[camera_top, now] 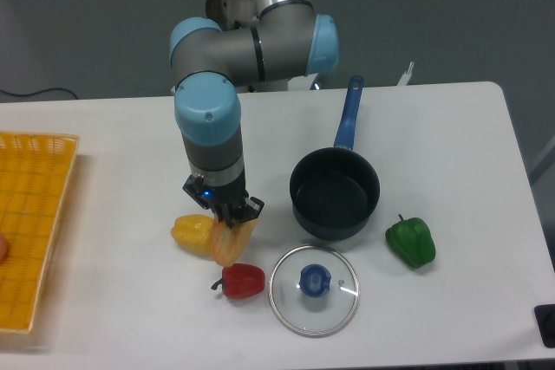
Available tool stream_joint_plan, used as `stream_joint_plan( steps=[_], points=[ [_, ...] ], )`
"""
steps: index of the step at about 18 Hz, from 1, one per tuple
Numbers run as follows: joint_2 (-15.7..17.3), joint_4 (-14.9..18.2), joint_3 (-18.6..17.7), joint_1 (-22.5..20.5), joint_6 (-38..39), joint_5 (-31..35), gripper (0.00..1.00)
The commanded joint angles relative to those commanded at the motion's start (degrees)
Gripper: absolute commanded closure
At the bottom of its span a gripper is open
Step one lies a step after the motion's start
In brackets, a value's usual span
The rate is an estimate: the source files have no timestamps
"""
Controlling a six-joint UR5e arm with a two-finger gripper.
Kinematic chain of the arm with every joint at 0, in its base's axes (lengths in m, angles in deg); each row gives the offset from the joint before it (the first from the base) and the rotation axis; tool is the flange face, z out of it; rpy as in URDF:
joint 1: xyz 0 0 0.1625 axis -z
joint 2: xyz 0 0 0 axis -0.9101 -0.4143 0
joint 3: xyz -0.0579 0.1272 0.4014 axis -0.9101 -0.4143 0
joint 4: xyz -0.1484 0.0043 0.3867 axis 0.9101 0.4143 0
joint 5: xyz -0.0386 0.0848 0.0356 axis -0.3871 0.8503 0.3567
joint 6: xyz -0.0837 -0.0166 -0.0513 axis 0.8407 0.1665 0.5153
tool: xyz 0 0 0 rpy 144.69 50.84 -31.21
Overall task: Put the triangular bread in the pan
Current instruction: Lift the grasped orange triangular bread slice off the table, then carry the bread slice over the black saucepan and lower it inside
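Observation:
The triangular bread (pixel 231 245) is a golden-tan wedge, tilted, between the fingers of my gripper (pixel 230 225). The gripper is shut on it and points straight down, just right of a yellow bell pepper (pixel 192 233). I cannot tell whether the bread's lower tip still touches the table. The pan (pixel 334 194) is a deep dark saucepan with a long blue handle (pixel 349 114) pointing away; it stands to the right of the gripper and has nothing in it.
A red bell pepper (pixel 242 281) lies just below the bread. A glass lid with a blue knob (pixel 313 288) lies in front of the pan. A green bell pepper (pixel 410 242) sits to the pan's right. A yellow basket (pixel 35 214) is at the left edge.

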Motion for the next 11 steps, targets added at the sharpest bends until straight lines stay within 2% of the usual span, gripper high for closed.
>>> stream_joint_plan(
  steps=[4, 11],
  points=[
    [0.17, 0.09, -0.88, -0.52, -1.67, 0.26, 0.85],
    [3.16, 2.46, -3.60, -2.72, -7.30, 0.61, 0.84]
  ],
)
